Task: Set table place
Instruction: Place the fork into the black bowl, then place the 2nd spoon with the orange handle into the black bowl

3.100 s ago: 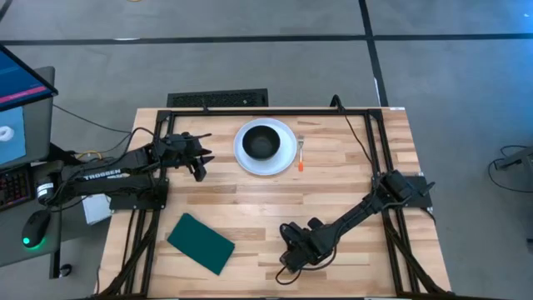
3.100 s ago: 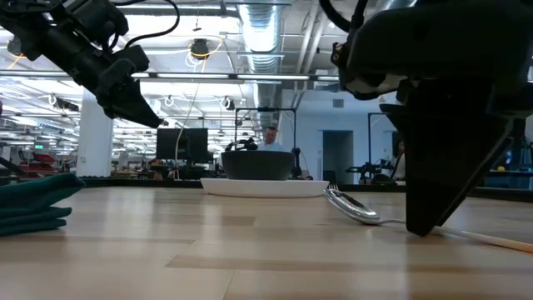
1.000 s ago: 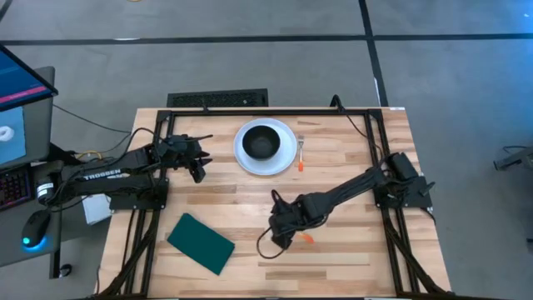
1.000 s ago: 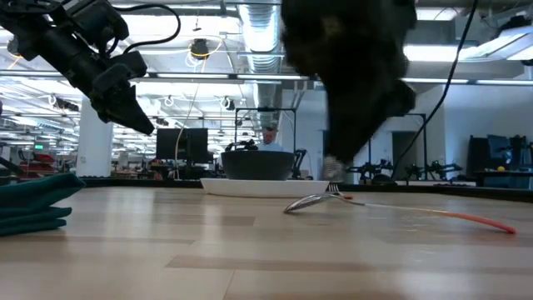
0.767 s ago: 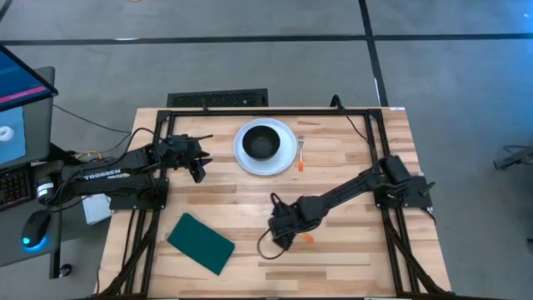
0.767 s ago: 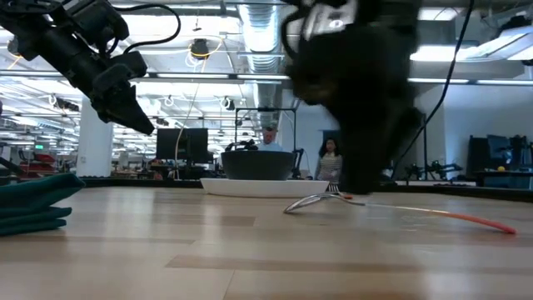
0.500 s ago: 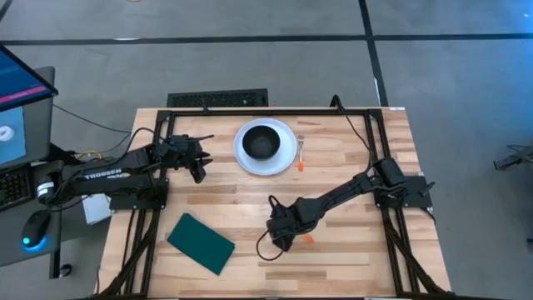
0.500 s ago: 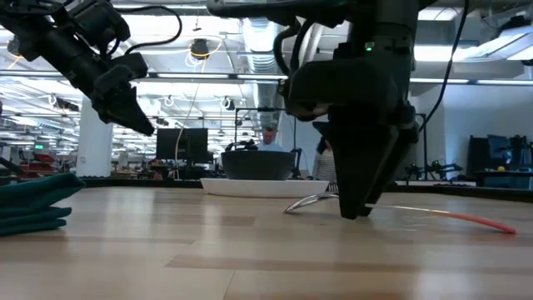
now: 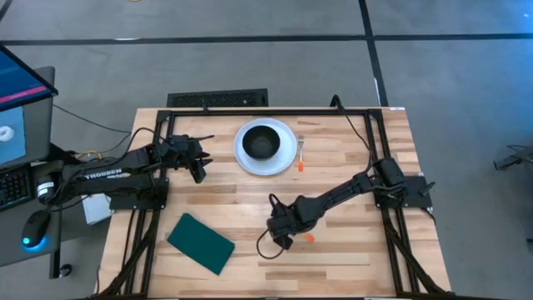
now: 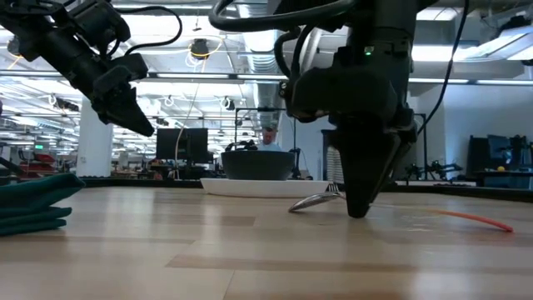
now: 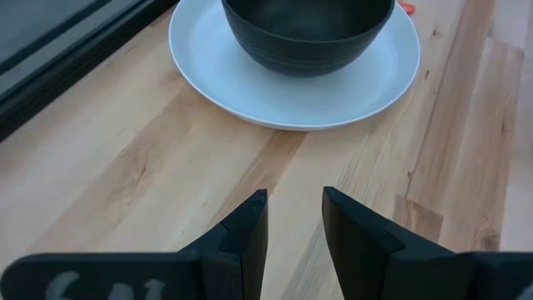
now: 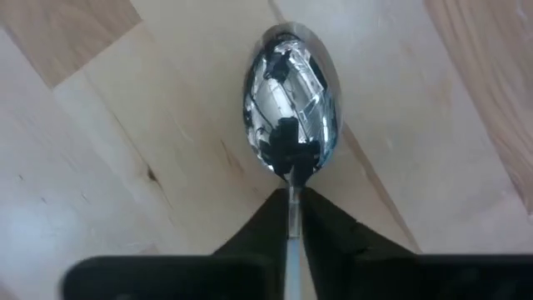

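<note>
On the pale wooden bench [image 9: 350, 158], the right gripper [image 9: 281, 236] is down near the front middle, its fingers [image 12: 321, 227] pinched onto the thin neck of a spoon [image 12: 291, 100] just behind the bowl of it. The spoon's shiny bowl faces up against the wood, and in the low view its metal end [image 10: 312, 201] rests on the bench surface right beside the gripper's tip. An orange handle end [image 9: 308, 238] pokes out on the far side of the gripper, lying flat on the bench. The round white plate [image 9: 246, 155] sits well apart from this, toward the back middle of the bench, with a small black bowl [image 9: 262, 143] standing upright in its centre. Just beside the plate's right rim lies a second utensil [image 9: 301, 155] with an orange handle, pointing front to back. The left gripper [image 9: 200, 162] hangs above the bench just left of the plate, fingers [image 11: 246, 233] only a narrow gap apart and holding nothing — its wrist view looks straight at the plate and bowl. A dark green rectangular pad [image 9: 201, 242] lies at an angle near the front left, clear of both arms.
</note>
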Action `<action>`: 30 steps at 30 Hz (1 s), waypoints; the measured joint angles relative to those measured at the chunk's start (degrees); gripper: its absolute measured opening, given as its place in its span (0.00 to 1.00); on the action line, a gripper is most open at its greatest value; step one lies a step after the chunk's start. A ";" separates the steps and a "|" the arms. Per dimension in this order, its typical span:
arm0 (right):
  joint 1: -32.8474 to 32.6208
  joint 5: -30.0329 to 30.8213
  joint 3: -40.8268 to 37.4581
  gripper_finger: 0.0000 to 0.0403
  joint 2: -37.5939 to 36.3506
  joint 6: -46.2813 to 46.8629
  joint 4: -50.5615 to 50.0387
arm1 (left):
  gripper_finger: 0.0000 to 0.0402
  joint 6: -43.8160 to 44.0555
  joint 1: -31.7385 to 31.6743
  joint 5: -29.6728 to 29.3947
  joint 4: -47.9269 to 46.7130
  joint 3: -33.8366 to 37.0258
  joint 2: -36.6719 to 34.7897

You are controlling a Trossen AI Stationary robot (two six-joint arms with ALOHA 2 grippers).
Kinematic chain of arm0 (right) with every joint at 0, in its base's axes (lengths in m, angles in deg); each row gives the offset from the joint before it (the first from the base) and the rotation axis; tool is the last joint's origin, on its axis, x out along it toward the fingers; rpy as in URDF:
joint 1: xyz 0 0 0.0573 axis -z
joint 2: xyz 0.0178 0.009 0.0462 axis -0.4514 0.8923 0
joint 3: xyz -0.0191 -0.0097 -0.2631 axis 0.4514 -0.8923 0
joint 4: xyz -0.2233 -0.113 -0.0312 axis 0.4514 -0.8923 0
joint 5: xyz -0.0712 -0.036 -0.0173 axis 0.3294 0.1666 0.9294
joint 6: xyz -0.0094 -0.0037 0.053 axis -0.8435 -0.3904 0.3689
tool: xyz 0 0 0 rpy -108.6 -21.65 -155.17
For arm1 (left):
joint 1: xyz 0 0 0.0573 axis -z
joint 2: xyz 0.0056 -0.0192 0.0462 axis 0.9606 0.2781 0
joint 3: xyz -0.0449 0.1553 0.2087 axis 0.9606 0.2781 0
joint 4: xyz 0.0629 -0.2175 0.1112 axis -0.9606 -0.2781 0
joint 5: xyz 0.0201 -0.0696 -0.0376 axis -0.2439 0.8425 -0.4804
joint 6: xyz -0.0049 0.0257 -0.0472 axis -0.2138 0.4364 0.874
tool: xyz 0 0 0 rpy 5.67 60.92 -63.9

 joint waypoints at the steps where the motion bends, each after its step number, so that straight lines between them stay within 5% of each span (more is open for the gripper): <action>1: -0.04 0.64 0.00 0.13 0.01 0.13 0.09 | 0.26 0.00 0.00 0.00 -0.02 0.00 0.00; 10: 0.25 2.73 0.06 0.07 0.01 0.07 -0.01 | 0.26 0.00 0.00 -0.02 -0.02 0.00 0.00; 16: 1.55 5.88 5.41 0.07 0.32 -3.07 -9.14 | 0.26 0.00 0.00 -0.04 -0.02 0.00 0.00; 30: 12.88 25.39 34.07 0.07 0.12 -20.14 -41.96 | 0.26 -0.02 0.00 -0.07 -0.02 0.00 0.00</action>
